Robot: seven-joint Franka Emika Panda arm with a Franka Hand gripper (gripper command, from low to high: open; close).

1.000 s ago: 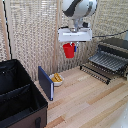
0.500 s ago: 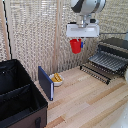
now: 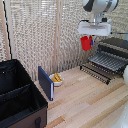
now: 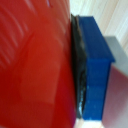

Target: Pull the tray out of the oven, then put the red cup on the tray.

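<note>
The red cup point(image 3: 86, 42) hangs in the air with my gripper point(image 3: 88, 39) shut on it, above the wooden table and just to the exterior view's left of the oven point(image 3: 116, 46). The oven door is down and the dark wire tray point(image 3: 107, 62) is pulled out over it, below and to the right of the cup. In the wrist view the red cup point(image 4: 35, 65) fills most of the picture, pressed against a blue finger pad point(image 4: 95, 70).
A big black fabric bin point(image 3: 20, 95) stands at the exterior view's left front. An upright dark blue board point(image 3: 45, 83) stands beside a small bowl with yellow contents point(image 3: 57, 79). A woven screen forms the back wall.
The gripper has carried the red cup upward and toward the exterior view's right, closer to the oven and the pulled-out tray.
</note>
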